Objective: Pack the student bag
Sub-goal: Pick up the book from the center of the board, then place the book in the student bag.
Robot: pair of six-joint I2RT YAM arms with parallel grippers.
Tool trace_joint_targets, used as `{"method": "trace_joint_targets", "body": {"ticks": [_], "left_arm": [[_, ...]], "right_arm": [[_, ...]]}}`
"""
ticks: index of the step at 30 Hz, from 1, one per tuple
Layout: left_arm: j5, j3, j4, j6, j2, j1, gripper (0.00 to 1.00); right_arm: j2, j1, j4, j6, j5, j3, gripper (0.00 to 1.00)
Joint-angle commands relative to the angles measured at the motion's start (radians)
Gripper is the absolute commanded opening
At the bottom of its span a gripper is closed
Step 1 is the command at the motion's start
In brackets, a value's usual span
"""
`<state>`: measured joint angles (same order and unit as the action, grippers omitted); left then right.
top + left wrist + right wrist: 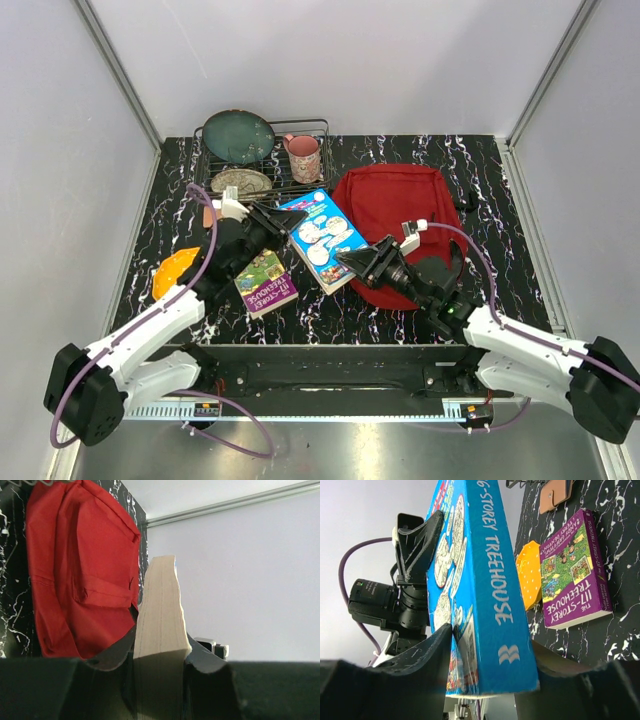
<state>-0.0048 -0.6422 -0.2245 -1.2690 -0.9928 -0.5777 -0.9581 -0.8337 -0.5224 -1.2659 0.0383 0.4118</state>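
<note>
Noted blue book (pixel 322 238) clamped in left claw (pixel 285 222), seemingly right claw (pixel 350 262) too (opposite ends); student bag (pixel 400 205) rightward, nearer the latter.

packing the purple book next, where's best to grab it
Probably by its spine edge, coming in low from the student bag side: the purple book lies flat, cover up, with bare table along the spine.

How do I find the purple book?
Start at the big red bag and look left, past the lifted blue book. The purple book lies flat on the table, beside an orange thing; it alone is purple, with green pictures.
</note>
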Motion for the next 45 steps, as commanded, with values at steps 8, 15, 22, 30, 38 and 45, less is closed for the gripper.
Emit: {"method": "trace_joint_targets", "body": {"ticks": [8,15,22,30,38,45], "left_arm": [[0.054,-0.066,-0.057,0.106,-0.012,-0.036,0.64],[0.179,-0.258,0.191,0.523,-0.113,-0.05,0.99],[0.246,-0.534,0.325,0.822,-0.386,-0.252,0.99],[0.246,-0.807,0.47,1.056,-0.671,-0.399,0.99],[0.281,-0.958,0.49,1.146,-0.885,-0.462,0.99],[0.289,-1.03,0.507,1.171,-0.988,-0.501,0.99]], "right_arm": [[0.2,-0.007,0.284,0.123,-0.188,0.091,0.0],[0.593,-0.007,1.072,0.076,-0.798,0.202,0.0],[0.745,-0.008,1.599,-0.149,-1.107,0.376,0.0],[0.651,-0.007,2.148,-0.535,-1.249,0.579,0.0],[0.709,-0.007,2.141,-0.529,-1.23,0.582,0.0],[0.789,-0.007,2.069,-0.475,-1.18,0.545,0.0]]}}
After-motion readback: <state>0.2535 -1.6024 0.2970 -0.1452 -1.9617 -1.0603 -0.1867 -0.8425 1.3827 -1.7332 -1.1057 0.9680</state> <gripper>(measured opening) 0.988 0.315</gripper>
